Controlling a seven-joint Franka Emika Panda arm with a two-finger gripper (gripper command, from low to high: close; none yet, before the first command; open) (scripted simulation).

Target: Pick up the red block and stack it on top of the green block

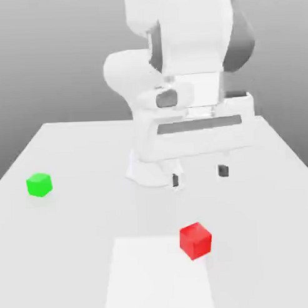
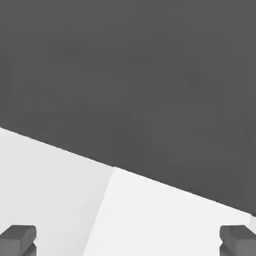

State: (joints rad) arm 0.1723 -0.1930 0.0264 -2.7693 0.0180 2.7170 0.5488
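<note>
Exterior view: red block (image 1: 196, 240) sitting near the front of the white table (image 1: 266, 240), touching the right edge of a paler square patch (image 1: 157, 275). Green block (image 1: 39, 184) well apart, off at the exterior view's left. Gripper (image 1: 199, 175) hanging above the table behind the red block, fingers (image 1: 223, 171) spread wide, nothing between them. Hand view: both fingertips (image 2: 19, 239) far apart over table and patch.

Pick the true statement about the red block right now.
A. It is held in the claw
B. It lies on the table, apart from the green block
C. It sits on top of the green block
B: the red block rests on the table, far from the green block, with the open claw above and empty.
</note>
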